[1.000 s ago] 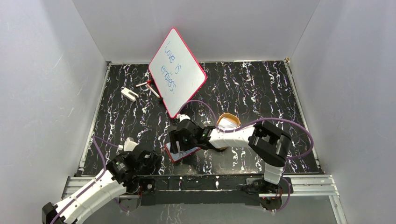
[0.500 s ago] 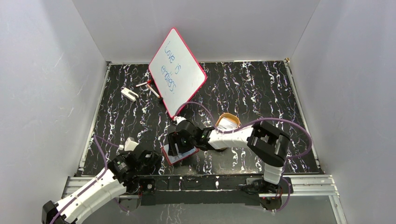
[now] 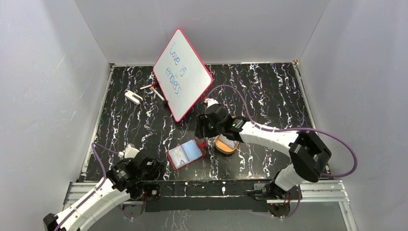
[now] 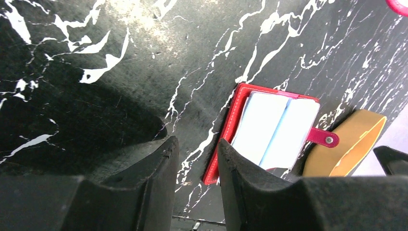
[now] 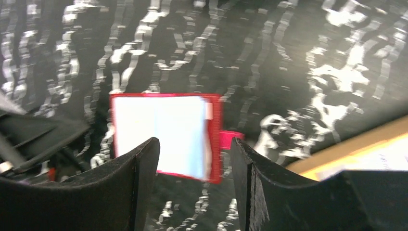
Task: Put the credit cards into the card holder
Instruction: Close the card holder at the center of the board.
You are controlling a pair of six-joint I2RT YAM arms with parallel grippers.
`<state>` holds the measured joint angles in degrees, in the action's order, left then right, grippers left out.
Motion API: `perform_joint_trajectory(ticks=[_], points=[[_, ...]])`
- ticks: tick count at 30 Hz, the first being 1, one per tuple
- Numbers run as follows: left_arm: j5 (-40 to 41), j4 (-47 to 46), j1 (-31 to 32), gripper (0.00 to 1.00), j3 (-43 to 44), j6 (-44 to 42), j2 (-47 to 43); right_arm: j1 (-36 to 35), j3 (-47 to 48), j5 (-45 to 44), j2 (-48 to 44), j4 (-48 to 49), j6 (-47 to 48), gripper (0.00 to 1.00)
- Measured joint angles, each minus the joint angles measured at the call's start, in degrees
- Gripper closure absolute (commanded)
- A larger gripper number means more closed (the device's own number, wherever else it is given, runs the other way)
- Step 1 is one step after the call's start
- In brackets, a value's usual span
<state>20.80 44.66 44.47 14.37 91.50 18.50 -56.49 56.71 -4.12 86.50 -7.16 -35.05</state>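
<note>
Bottom left of the overhead view: the left gripper (image 4: 196, 150) has its jaws only slightly parted with bare table between them, so it's holding nothing.

Just past it, bottom centre, the small dark red folding card holder (image 3: 185, 154) lies flat and open on the black marbled table (image 3: 269, 91), shiny clear sleeves up and snap tab pointing right. It looks light and floppy, so I'd bet it skates around unless one arm pins the red border.

Above it, around mid-frame, the right gripper (image 5: 192, 150) hovers spread wide and empty.

Right beside the holder is the orange-tan oval tray (image 3: 222, 147). The pale whitish credit cards (image 5: 385, 159) seem to be sitting in it, blurry though. They're probably thin, stiff and slick. Lying flat they're awkward, so tip one up against the tray wall and pinch a short edge.

Further back, upper centre, stands the red-framed whiteboard (image 3: 183, 74).
</note>
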Motion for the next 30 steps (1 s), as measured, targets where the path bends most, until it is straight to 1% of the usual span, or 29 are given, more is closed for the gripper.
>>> perform_joint_trajectory(ticks=[4,8,14,18,22,25,27,30], points=[[-0.17,0.66,0.00,0.64,0.00,0.02,0.04,4.52,-1.33,0.00,1.40,-3.37,2.82,0.39],[-0.50,0.63,0.00,0.63,0.00,0.02,0.57,5.16,-1.14,0.59,4.76,-4.09,5.53,0.42],[-0.83,0.66,0.02,0.60,0.00,-0.04,1.40,5.44,0.87,1.79,10.60,-5.11,7.76,0.53],[-0.92,0.87,0.02,0.54,0.07,-0.17,1.38,5.49,1.31,2.95,11.87,-5.22,8.48,0.65],[-0.98,0.85,0.02,0.49,0.17,-0.31,1.05,5.49,1.31,4.87,11.93,-5.16,8.79,0.86],[-1.29,0.79,0.00,0.43,0.22,-0.48,0.57,5.49,1.31,6.34,11.91,-5.14,8.76,1.00],[-1.55,0.66,0.02,0.38,0.28,-0.63,0.31,5.49,1.31,7.48,11.89,-5.11,8.72,1.00],[-2.16,-0.04,0.00,0.35,0.35,-1.18,0.02,5.49,1.29,9.01,11.13,-5.18,8.44,1.00]])
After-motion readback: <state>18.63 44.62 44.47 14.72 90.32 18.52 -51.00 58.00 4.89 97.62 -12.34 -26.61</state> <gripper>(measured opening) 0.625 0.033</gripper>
